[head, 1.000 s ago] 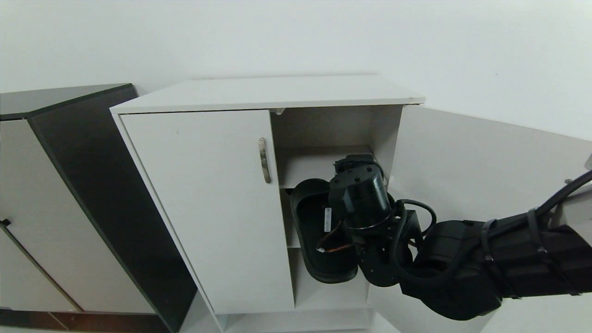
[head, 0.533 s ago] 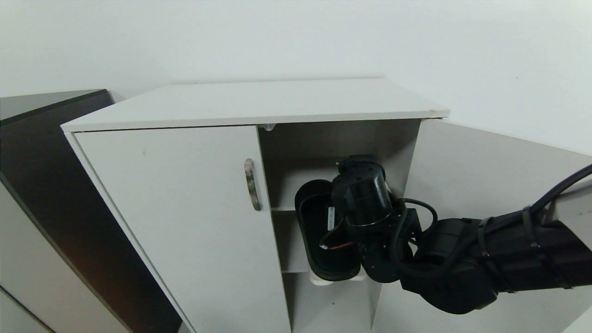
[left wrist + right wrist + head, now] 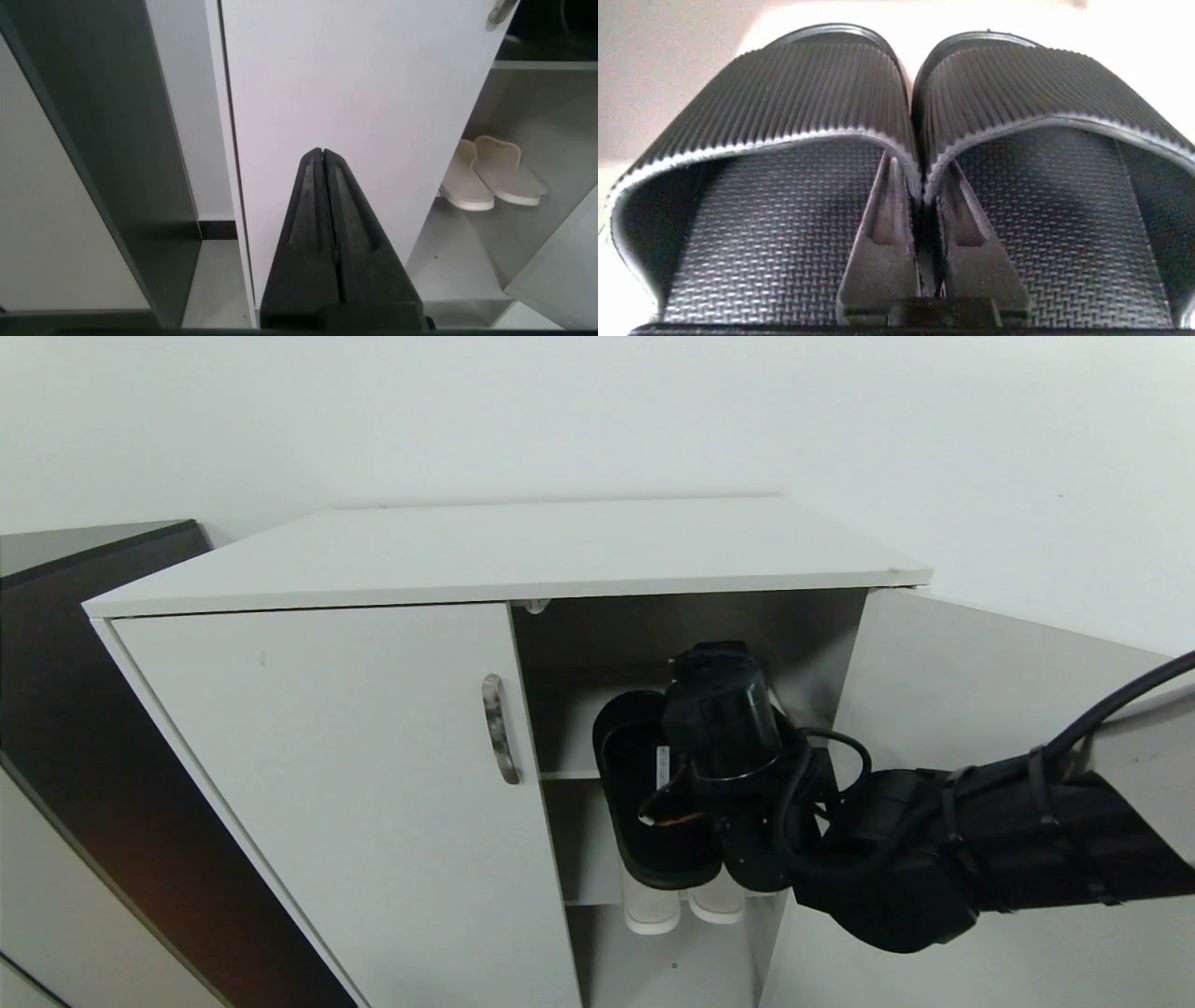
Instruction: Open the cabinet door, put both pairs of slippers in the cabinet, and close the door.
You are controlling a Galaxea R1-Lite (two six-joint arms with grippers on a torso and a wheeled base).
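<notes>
Two black slippers [image 3: 813, 112], two white slippers [image 3: 465, 179], one white cabinet [image 3: 327, 756], one dark cabinet [image 3: 93, 709]

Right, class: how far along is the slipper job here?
Done: the cabinet door stands open, and the white slippers already lie inside. In hand: the right gripper holds the black slippers at the opening. Left: set them on a shelf, let go, close the door.
</notes>
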